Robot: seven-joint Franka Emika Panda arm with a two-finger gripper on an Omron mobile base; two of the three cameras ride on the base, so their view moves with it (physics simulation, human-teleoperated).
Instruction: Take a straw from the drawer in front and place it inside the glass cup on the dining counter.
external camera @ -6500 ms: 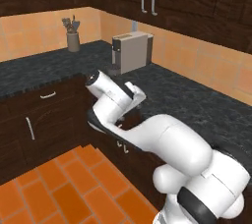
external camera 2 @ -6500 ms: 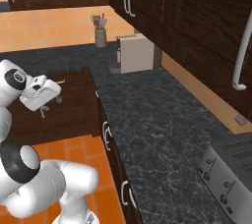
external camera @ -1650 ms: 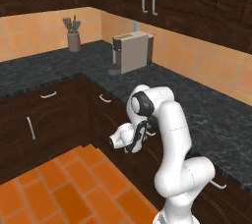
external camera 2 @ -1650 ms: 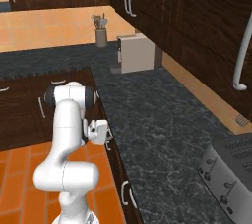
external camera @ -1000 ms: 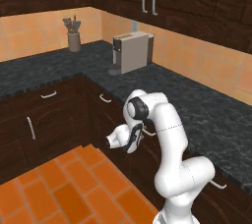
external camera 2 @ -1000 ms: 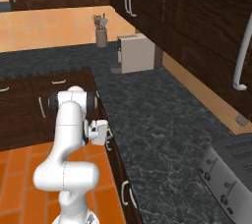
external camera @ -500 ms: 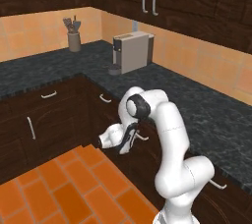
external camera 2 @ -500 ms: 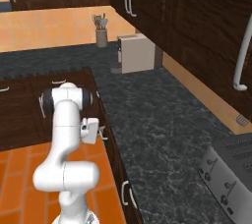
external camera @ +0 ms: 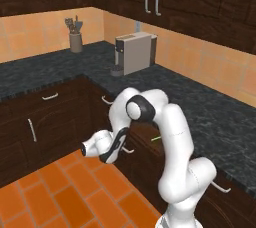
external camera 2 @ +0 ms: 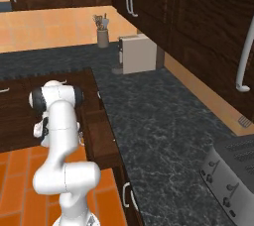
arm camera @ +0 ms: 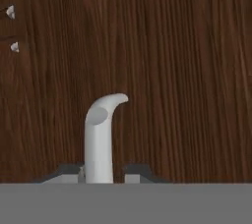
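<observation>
A: Surroundings?

B: Black speckled counter [external camera: 200, 107] wrapping the corner, with a beige coffee machine [external camera: 134, 54] and a utensil pot [external camera: 75, 39] against the back wall, and a toaster [external camera 2: 233, 175] at the near right. Dark cabinets above and below, orange tile floor [external camera: 60, 192] underneath.

A: In the way?

B: White forearm of the robot itself, crossing the front of the drawer [external camera 2: 101, 133] in the left base view and covering part of the opening.

A: Straw?

B: Straw [external camera: 156, 138] inside the drawer, which stands partway out from under the counter. Just a thin green sliver, right of the forearm and near the counter edge.

A: Arm?

B: Rises from the base, folds sharply at the elbow, drops toward the floor. Gripper [external camera: 120, 148] low, pointing straight at the drawer front.

A: Jaws?

B: Narrowed around the curved silver handle [arm camera: 101, 134], one of the fingertips [arm camera: 66, 173] on each side, close against it.
</observation>
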